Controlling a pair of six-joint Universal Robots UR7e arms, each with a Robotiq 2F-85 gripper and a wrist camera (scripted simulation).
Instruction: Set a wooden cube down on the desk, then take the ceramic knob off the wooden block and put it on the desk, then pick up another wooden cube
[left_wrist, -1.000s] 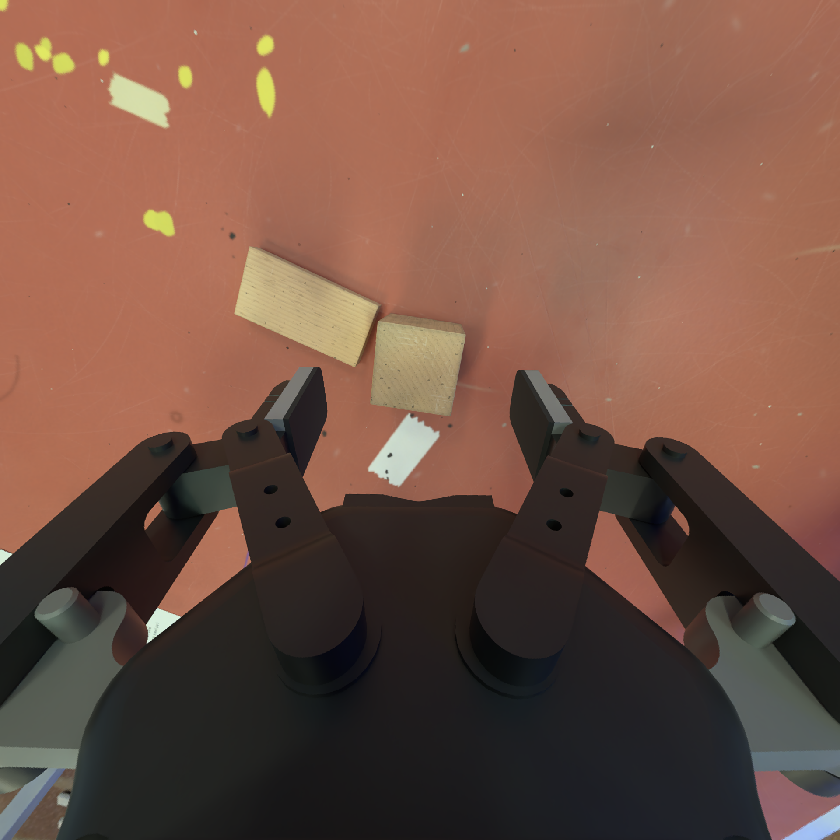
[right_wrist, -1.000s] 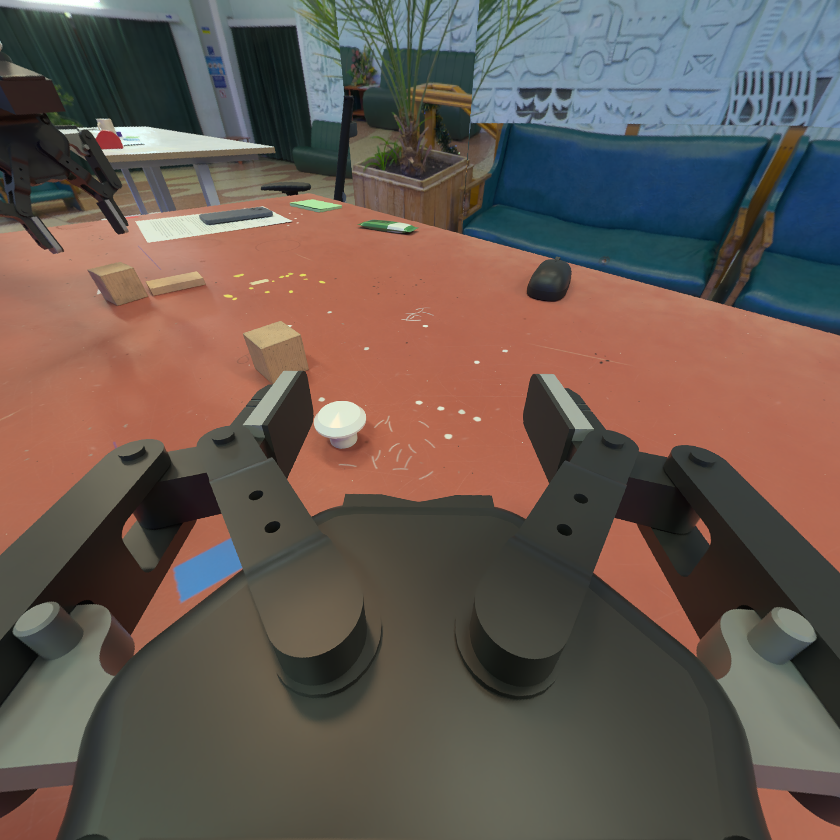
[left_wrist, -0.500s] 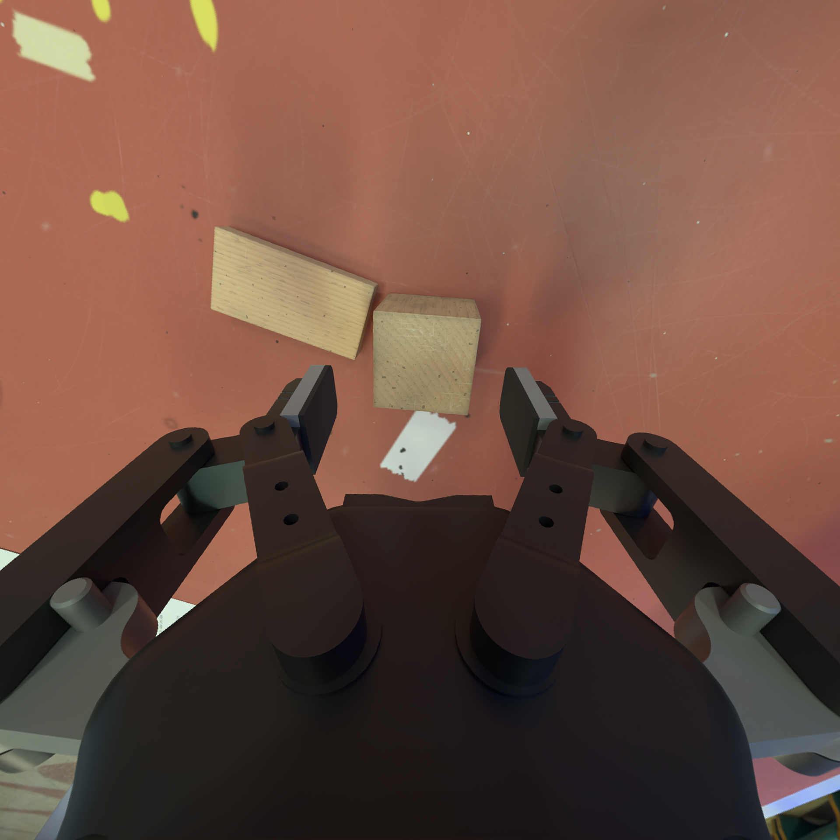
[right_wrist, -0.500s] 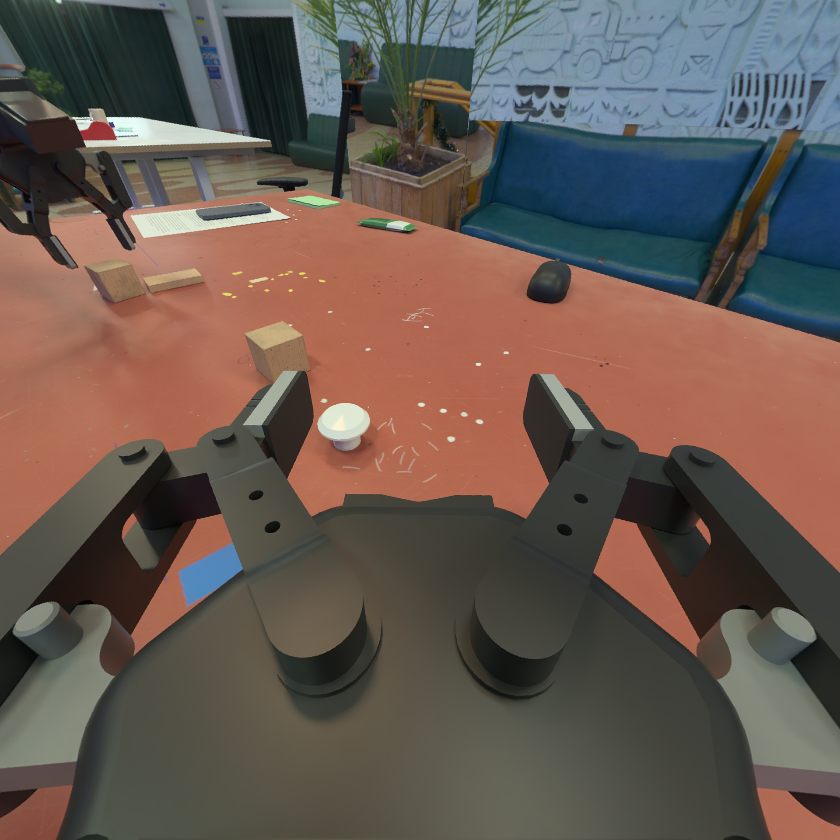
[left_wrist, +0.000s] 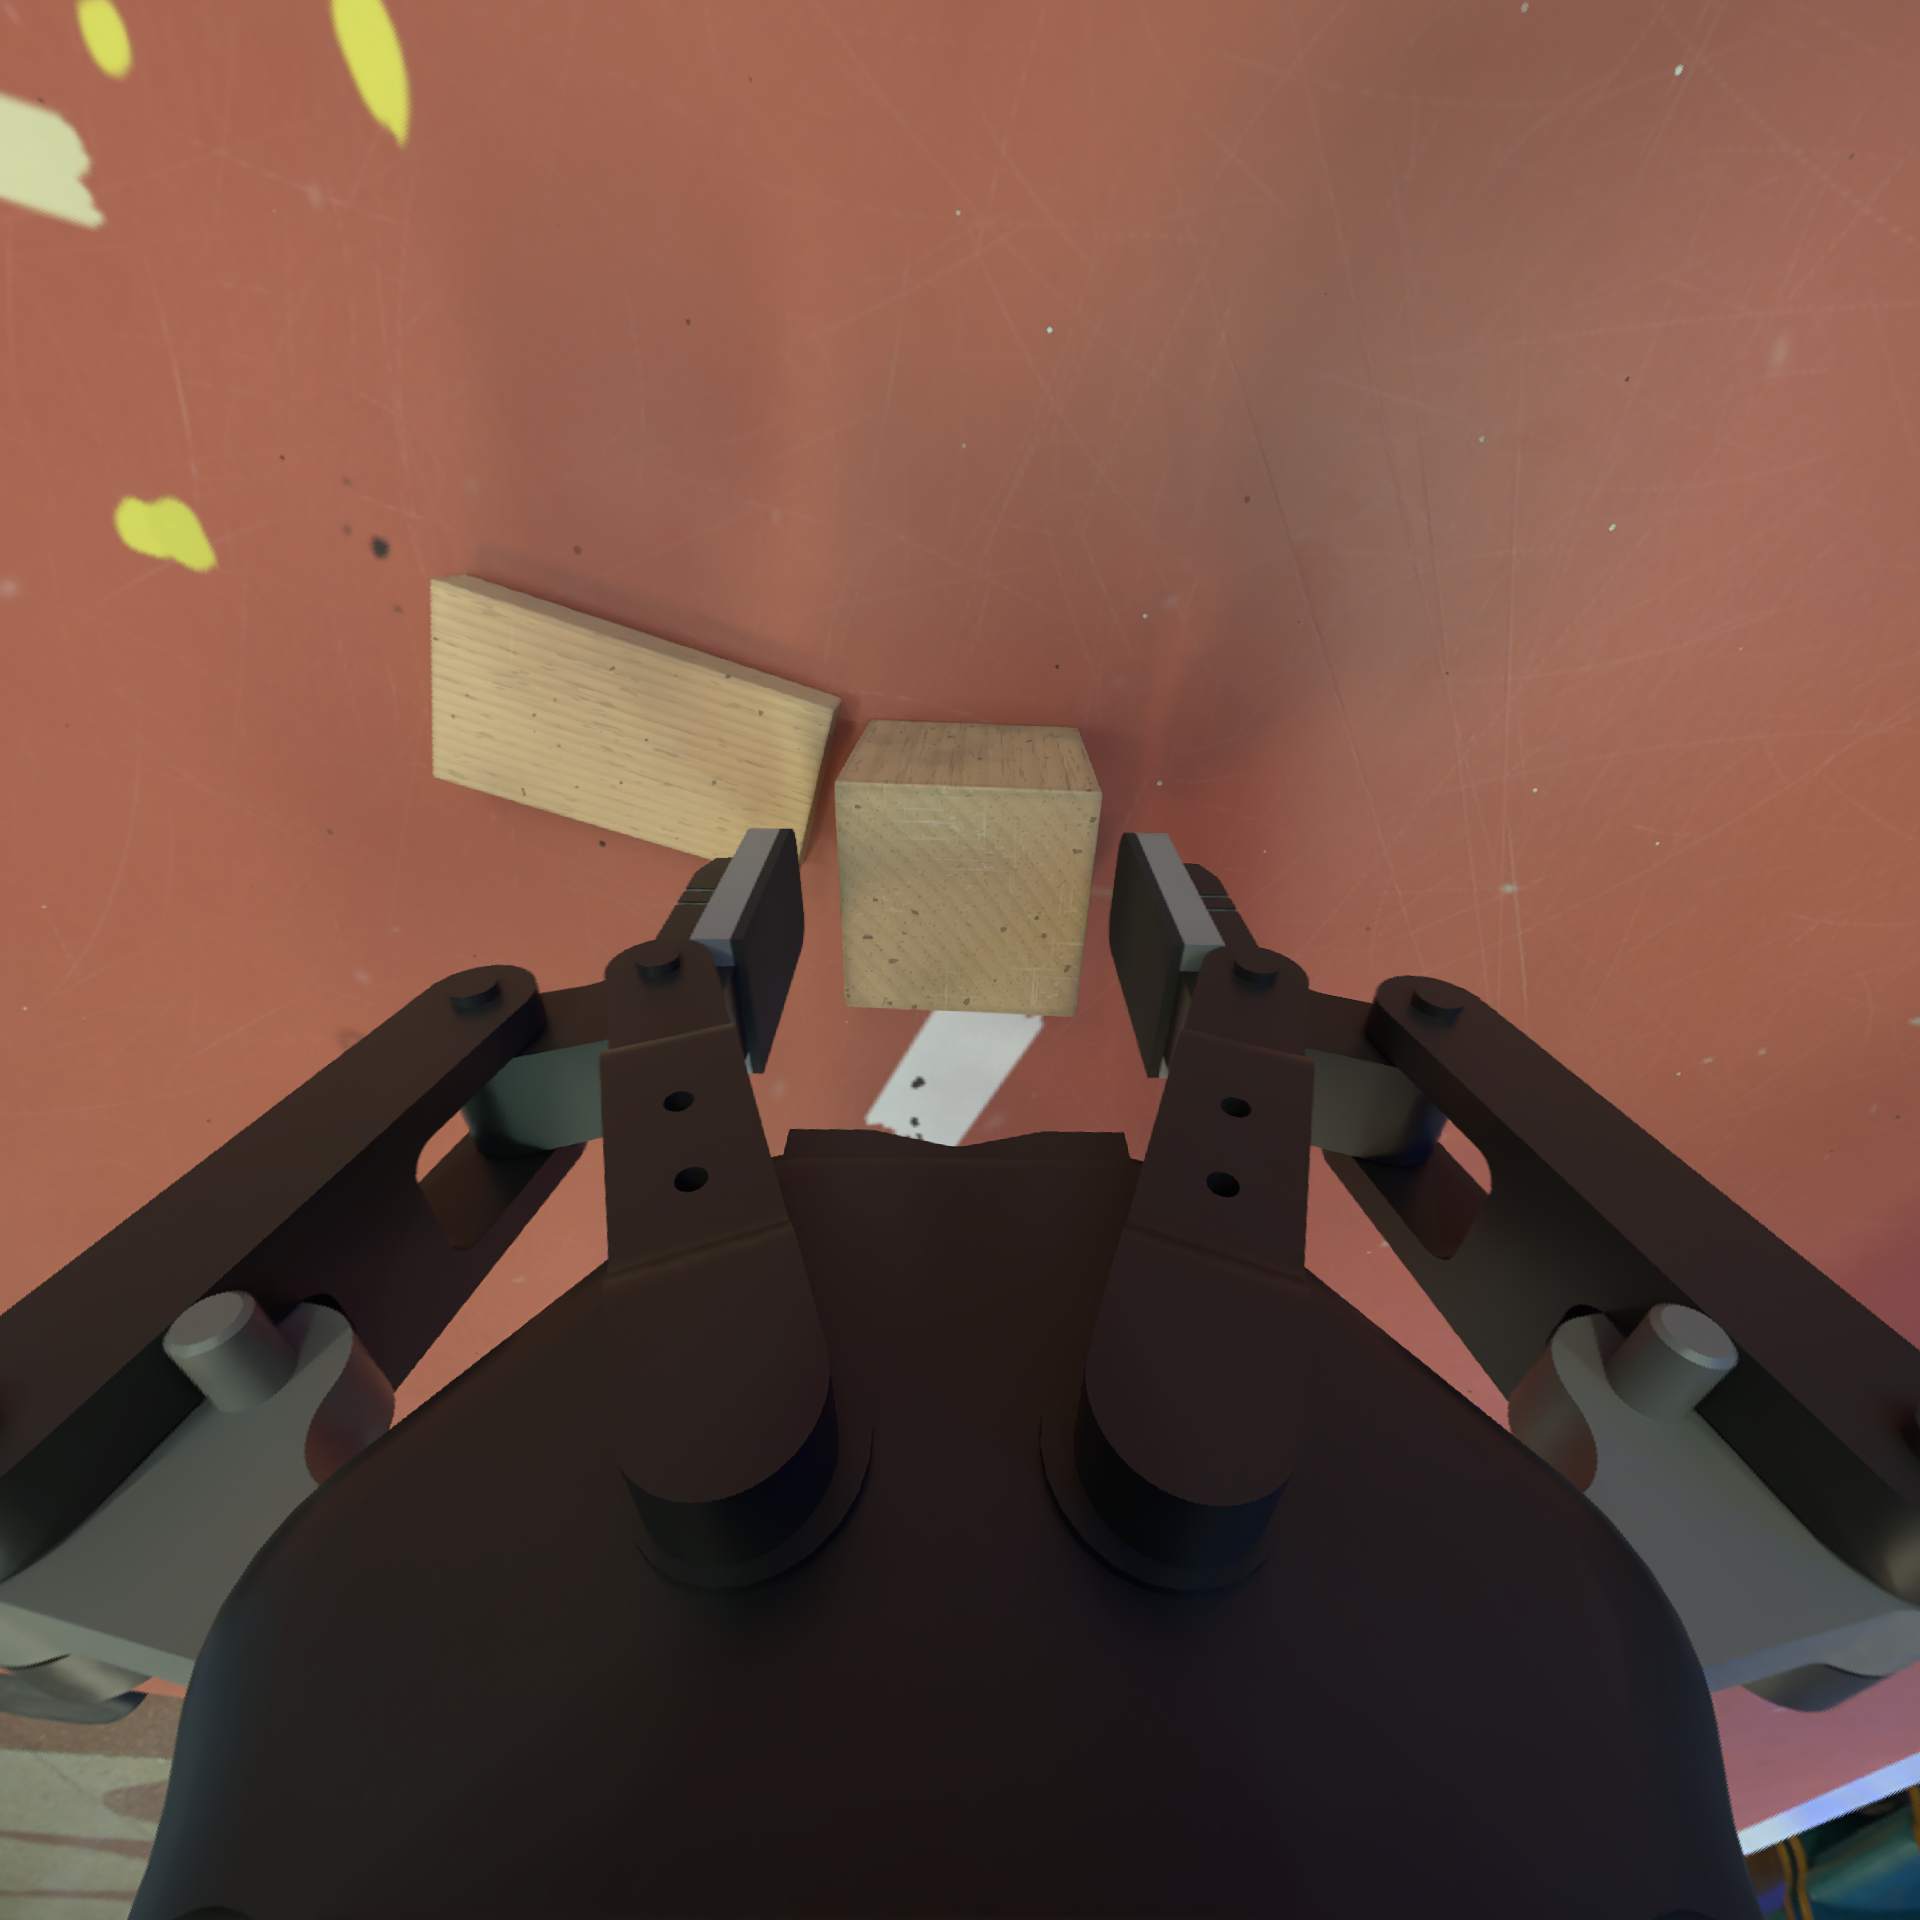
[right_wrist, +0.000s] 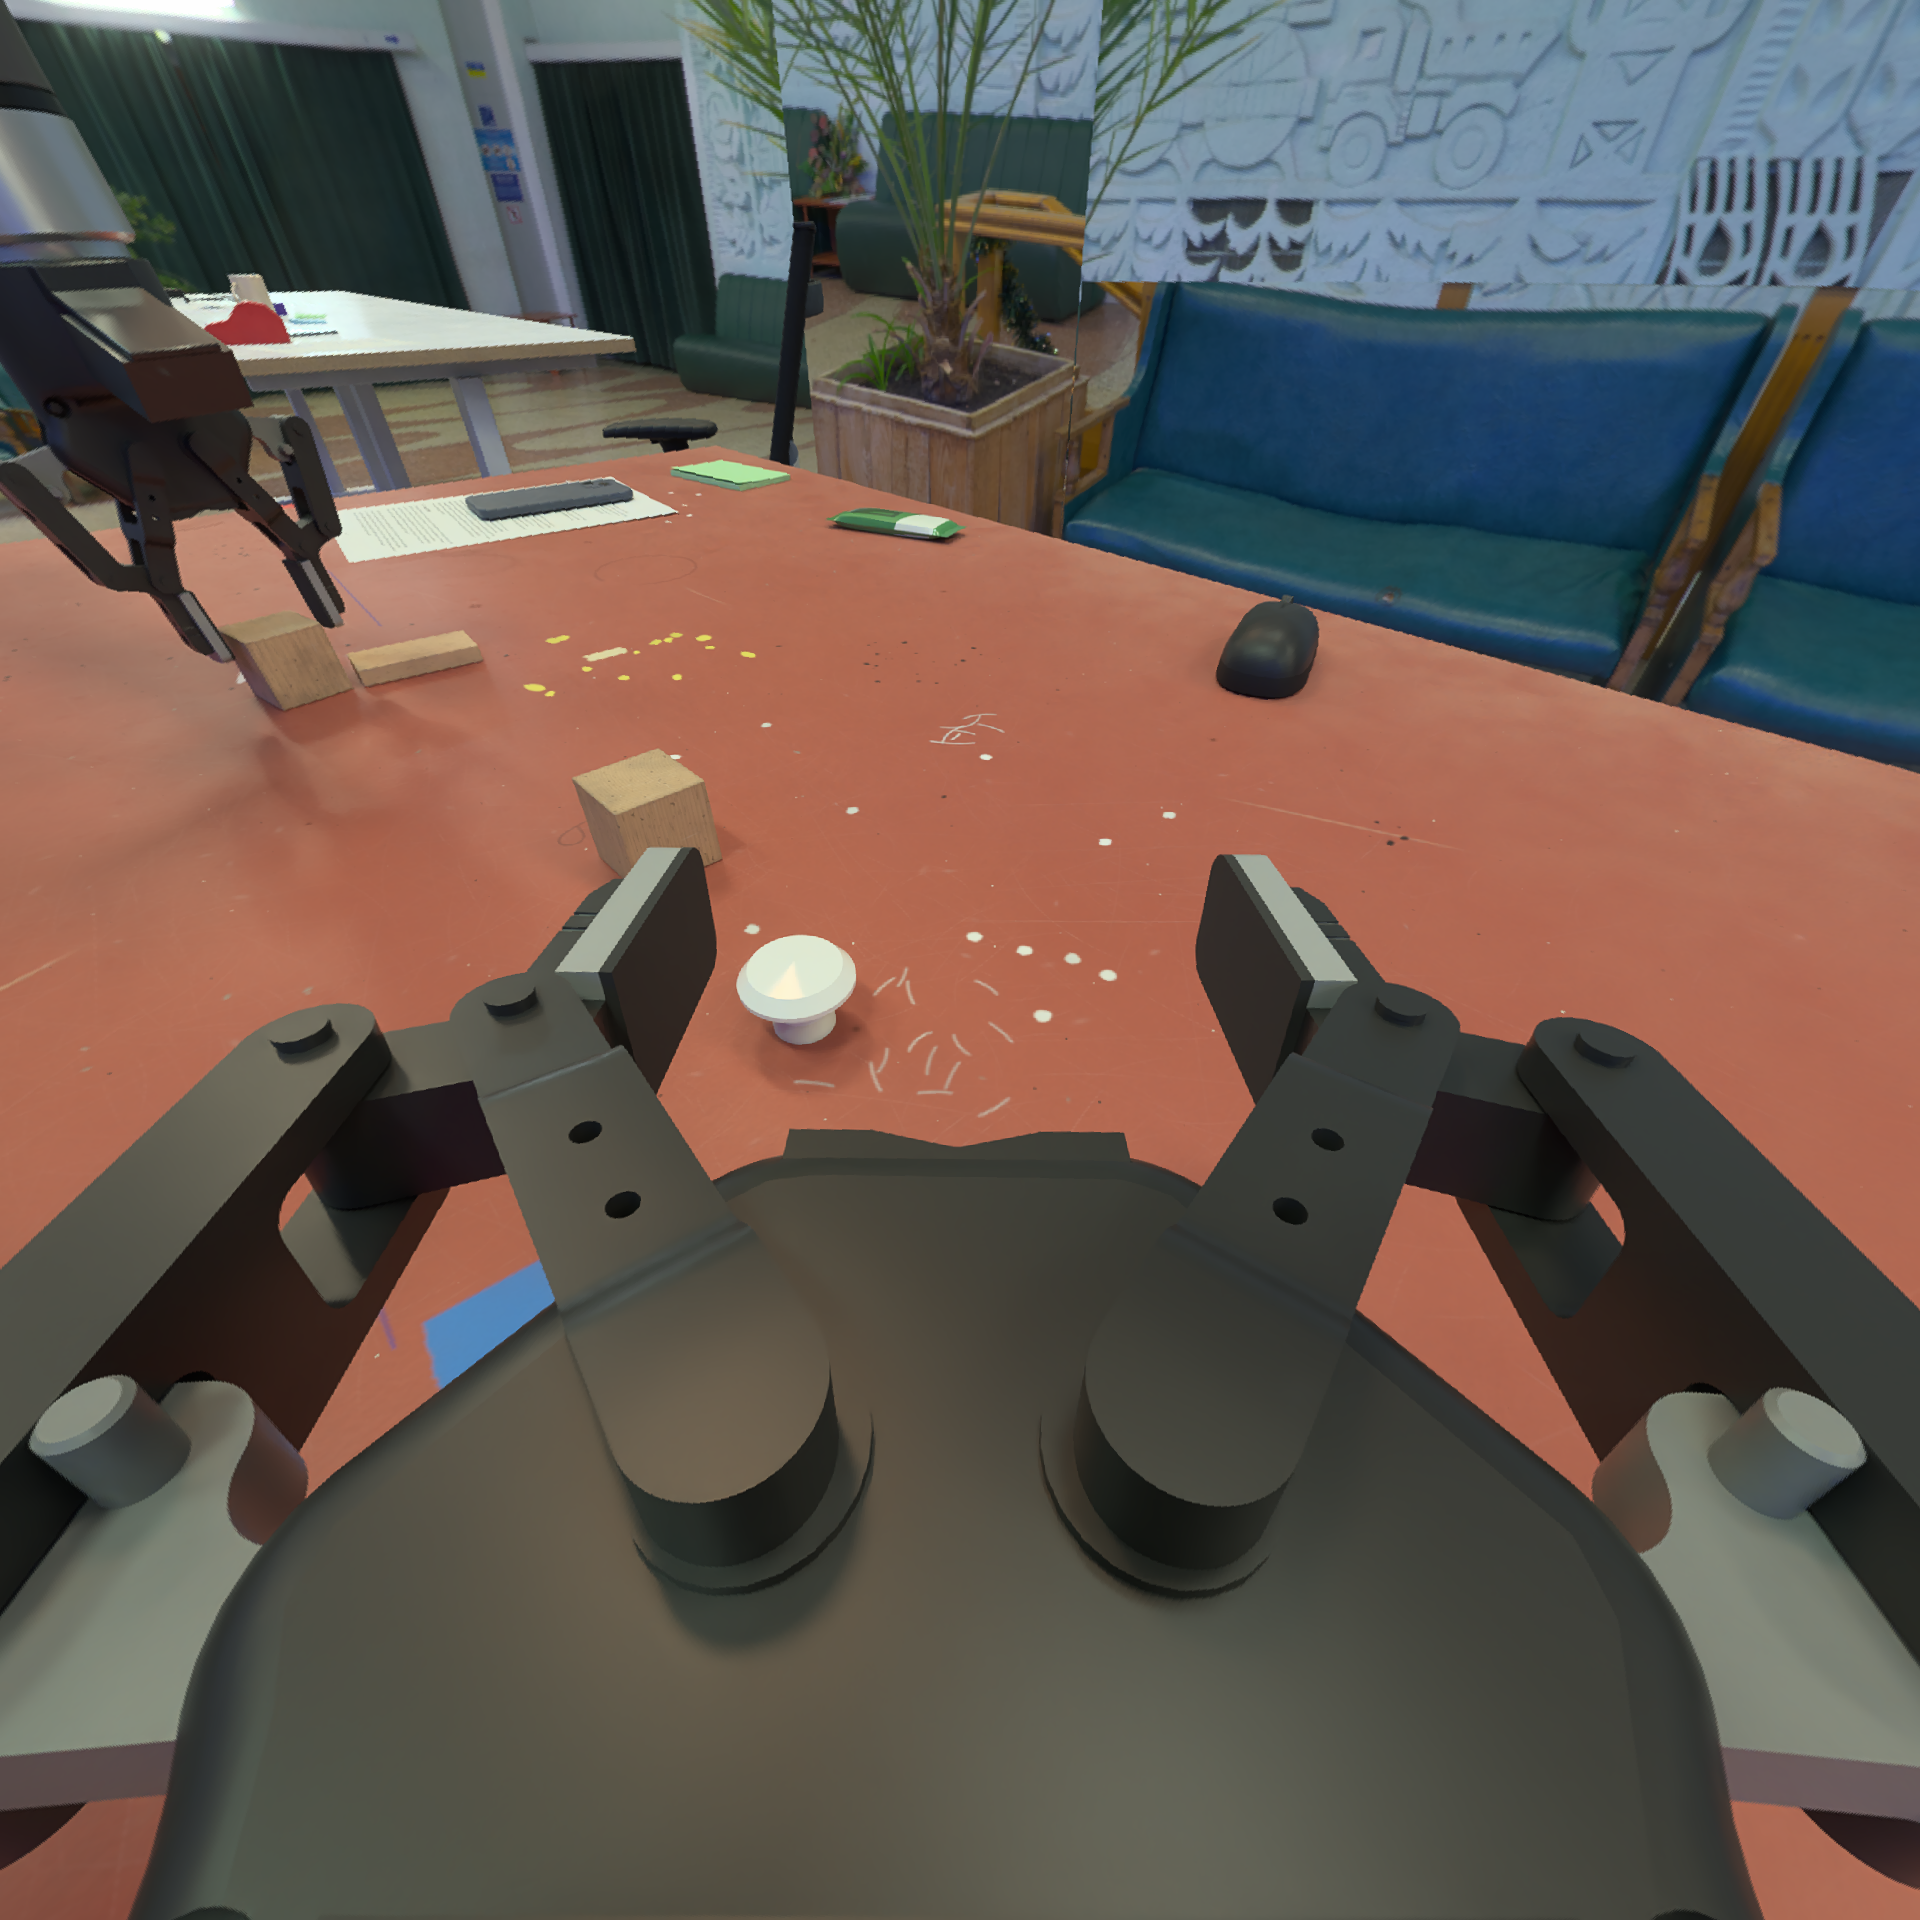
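Left wrist view: fingers (left_wrist: 769, 935) spread, straddling wooden cube (left_wrist: 966, 894), gaps either side, nothing gripped.

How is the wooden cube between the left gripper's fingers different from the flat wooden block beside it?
The wooden cube is tall with about equal sides, while the flat wooden block is thin and long. The cube sits between the open fingers of the left gripper; the block lies outside them. The cube looks slightly darker than the block. Both are pale wood resting on the red desk, close together.
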